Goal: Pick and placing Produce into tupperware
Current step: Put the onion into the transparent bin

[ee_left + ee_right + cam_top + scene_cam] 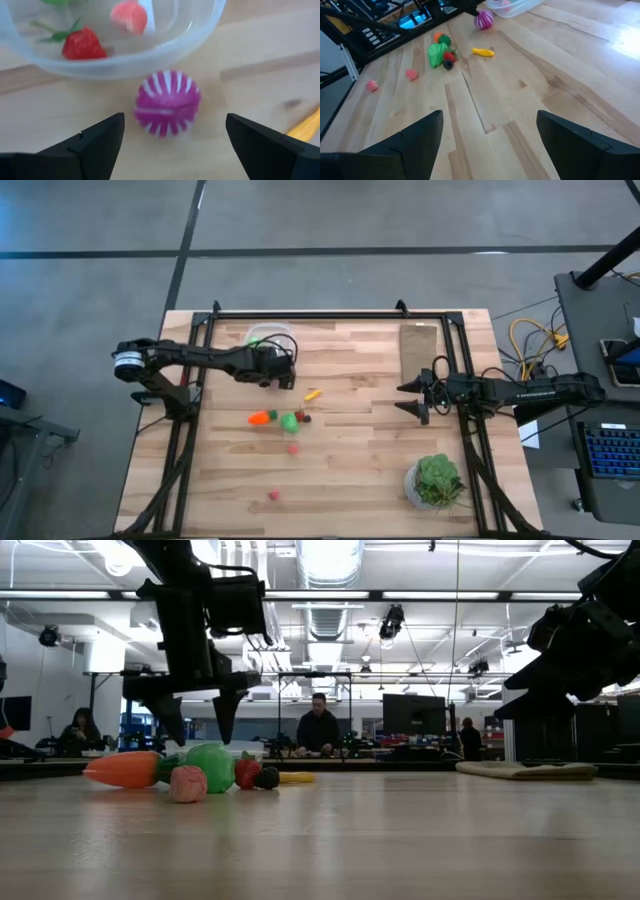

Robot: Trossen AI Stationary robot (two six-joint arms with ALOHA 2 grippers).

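high: left tool (283, 376) beside tupperware (270, 335), right tool (420, 398) waits mid-table | low: carrot (122, 769) and green piece (212, 766) clustered | left wrist: fingers spread wide, empty, straddling purple ball (167, 102) just outside bowl, apparently to grasp | right wrist: fingers apart, empty

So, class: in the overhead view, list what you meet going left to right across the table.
Left pincer by the clear tupperware → orange carrot → yellow piece → tan board and right pincer → potted plant.
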